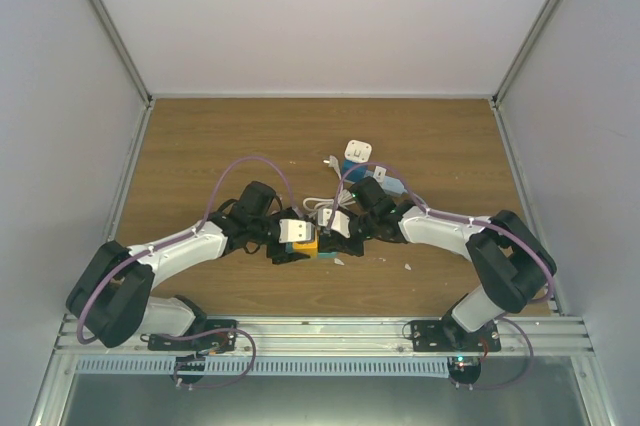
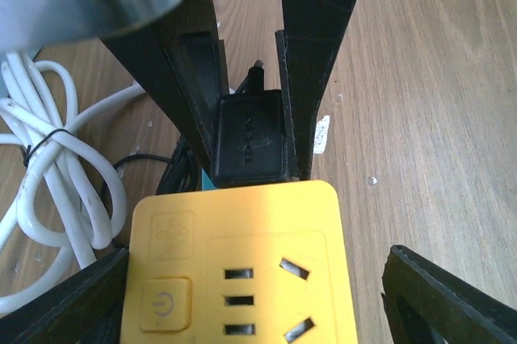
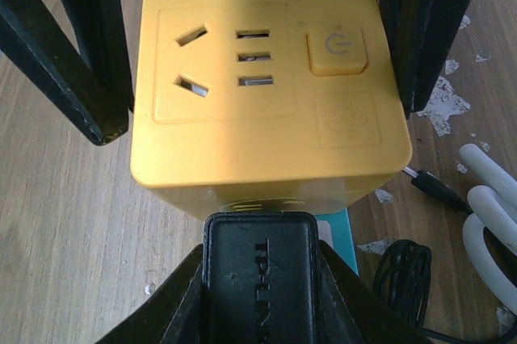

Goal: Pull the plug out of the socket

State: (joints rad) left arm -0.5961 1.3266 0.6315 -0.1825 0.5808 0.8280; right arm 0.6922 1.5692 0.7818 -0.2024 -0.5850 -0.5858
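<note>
Right wrist view, nearest first: the right gripper (image 3: 258, 267) is clamped on the black plug (image 3: 258, 295), with one finger pressed to each of its sides. Straight ahead of those fingers, the plug sits flush against the side face of the yellow socket (image 3: 266, 102), a cube above a teal block. Beyond that, the left gripper (image 3: 258, 118) straddles the socket, a finger on each flank. Its own camera shows one finger touching the socket and a strip of table beside the other, so it is not squeezing. To the right gripper's right lies a coiled white cable (image 3: 489, 215).
</note>
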